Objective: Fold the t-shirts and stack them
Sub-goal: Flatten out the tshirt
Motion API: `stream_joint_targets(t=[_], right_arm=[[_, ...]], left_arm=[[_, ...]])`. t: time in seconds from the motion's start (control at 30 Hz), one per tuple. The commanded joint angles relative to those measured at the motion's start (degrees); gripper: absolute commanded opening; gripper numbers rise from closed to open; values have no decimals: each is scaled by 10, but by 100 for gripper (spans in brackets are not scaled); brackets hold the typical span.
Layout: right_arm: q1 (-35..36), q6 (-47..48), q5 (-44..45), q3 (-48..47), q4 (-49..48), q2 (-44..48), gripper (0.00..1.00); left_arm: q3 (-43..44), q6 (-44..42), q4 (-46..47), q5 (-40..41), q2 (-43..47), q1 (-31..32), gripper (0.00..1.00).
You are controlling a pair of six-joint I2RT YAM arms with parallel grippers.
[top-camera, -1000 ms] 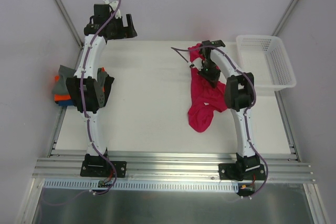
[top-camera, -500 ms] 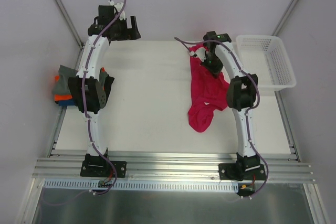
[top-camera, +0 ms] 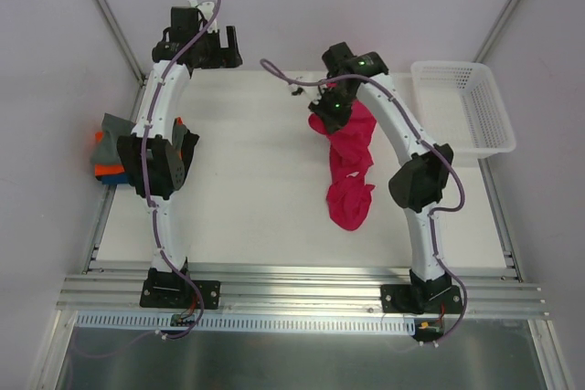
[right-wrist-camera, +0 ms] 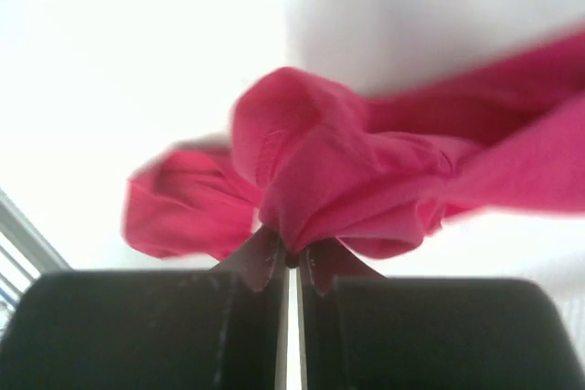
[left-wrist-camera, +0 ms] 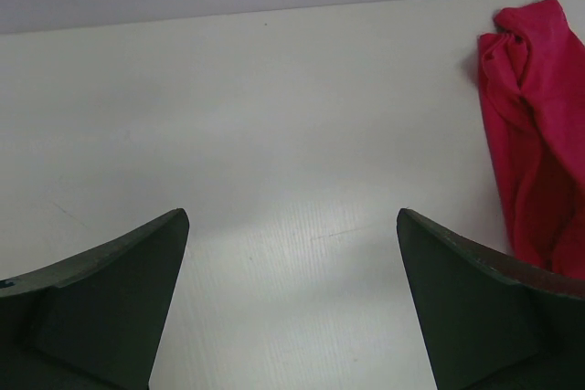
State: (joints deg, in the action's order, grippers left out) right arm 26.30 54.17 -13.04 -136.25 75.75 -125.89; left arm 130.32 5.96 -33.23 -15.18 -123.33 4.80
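Note:
A magenta-red t-shirt (top-camera: 351,171) hangs bunched from my right gripper (top-camera: 331,112), which is shut on its upper end; the lower end rests on the white table (top-camera: 256,180). In the right wrist view the fingertips (right-wrist-camera: 274,258) pinch a wad of the red cloth (right-wrist-camera: 338,180). My left gripper (top-camera: 212,50) is open at the table's far left corner with nothing in it; its wrist view shows both fingers (left-wrist-camera: 110,299) wide apart over bare table, with the red t-shirt (left-wrist-camera: 539,125) at the right edge. A stack of folded t-shirts (top-camera: 110,154), grey over orange and blue, lies at the table's left edge.
A white plastic lattice basket (top-camera: 464,107) stands at the table's far right corner. The left arm's elbow (top-camera: 163,162) partly covers the folded stack. An aluminium rail (top-camera: 292,285) runs along the near edge.
My right gripper has lifted the red t-shirt's upper end and carried it left, towards the table's middle; the cloth now hangs narrower. The left gripper barely moved.

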Motion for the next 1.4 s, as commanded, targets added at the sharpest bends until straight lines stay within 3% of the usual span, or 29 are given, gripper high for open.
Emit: stream_joint_targets(t=[0.0,0.17,0.27,0.37,0.5,0.63,1.0,1.37], right_arm=[[58,17,-82,-34,181,6,1],[91,26,-124,-54,181,-5,1],[82,33,-76,-9,142,-3,1],[28,32,-52,34,115,-30,1],[-78,-2,-43,-54,98,-118,1],[-101,1,17,-31,19,-139,1],[-48,-17,64,-86,-86,-148,2],[48,-28,0,-83,-94,-139,5]], left_arm=[[0,-23,18,57,57,7,99],[-1,-31,18,138,74,1,99],[-10,-37,19,148,82,-1,99],[-21,-39,18,146,89,-1,99],[-31,-41,18,141,94,1,99],[-35,-52,19,147,97,13,99],[-35,-69,24,166,86,47,99],[-24,-63,27,197,85,49,99]])
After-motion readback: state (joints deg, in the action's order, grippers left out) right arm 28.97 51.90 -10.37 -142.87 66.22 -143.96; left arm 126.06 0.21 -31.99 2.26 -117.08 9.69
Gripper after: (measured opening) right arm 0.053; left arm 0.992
